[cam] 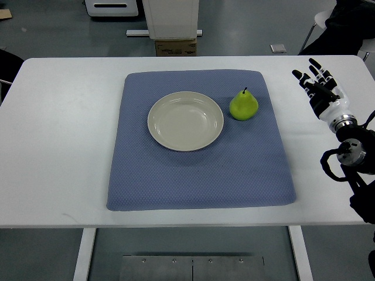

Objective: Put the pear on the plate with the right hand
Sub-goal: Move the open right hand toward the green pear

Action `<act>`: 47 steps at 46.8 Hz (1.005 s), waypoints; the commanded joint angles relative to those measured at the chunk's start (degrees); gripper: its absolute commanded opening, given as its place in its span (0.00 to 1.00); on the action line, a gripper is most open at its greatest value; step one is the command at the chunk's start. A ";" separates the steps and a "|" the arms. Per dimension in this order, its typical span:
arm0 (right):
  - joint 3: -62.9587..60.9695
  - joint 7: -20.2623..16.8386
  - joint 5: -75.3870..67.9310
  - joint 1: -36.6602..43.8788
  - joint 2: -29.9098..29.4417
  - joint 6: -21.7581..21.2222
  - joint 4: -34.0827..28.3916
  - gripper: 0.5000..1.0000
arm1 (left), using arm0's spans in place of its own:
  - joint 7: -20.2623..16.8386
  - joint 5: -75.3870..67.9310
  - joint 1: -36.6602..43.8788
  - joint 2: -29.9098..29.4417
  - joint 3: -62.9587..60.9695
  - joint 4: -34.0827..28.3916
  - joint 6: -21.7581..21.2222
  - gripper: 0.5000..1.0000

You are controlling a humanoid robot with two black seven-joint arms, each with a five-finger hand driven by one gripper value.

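table: white top [64,146], spans nearly the full width, near edge at the bottom of the view, metal frame showing below it
right arm: comes in from the right edge, black jointed wrist with cables over the table's right side
right hand [319,88]: black and white, over bare table right of the mat, fingers straight and spread pointing away from the robot, holds nothing, touches nothing on the mat
mat: blue textured cloth [199,175], roughly square, centred on the table, lies flat
plate: cream, round, shallow [185,121], on the mat's far half, a bit left of the mat's centre line, nothing on it
pear: yellow-green [243,106], upright, dark stem on top, on the mat just beside the plate's right rim, looks apart from it by a thin gap, not on the plate
pear vs hand: well apart, the mat's right edge lies between them
far floor: grey, white cabinet base and a cardboard box [175,47] behind the table's far edge
far right corner: dark shape beyond the table, cannot tell what it is
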State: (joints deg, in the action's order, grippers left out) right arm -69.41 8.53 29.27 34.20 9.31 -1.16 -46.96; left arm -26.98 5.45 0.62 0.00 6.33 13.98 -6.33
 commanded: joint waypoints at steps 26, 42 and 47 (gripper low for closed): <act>1.91 -0.27 1.58 2.45 1.14 0.11 -0.33 1.00 | 0.00 0.00 0.00 0.00 0.00 0.00 0.00 1.00; 5.59 -0.27 6.85 3.32 0.62 0.20 -0.42 1.00 | 0.00 0.00 0.00 0.00 0.00 0.00 0.00 1.00; 8.14 -0.18 7.29 5.08 0.09 0.81 0.02 1.00 | 0.00 0.00 0.00 0.00 0.00 0.00 0.00 1.00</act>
State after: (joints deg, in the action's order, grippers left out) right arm -62.59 8.29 36.46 38.45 9.63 -0.59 -47.33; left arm -26.99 5.45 0.61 0.00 6.33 13.98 -6.33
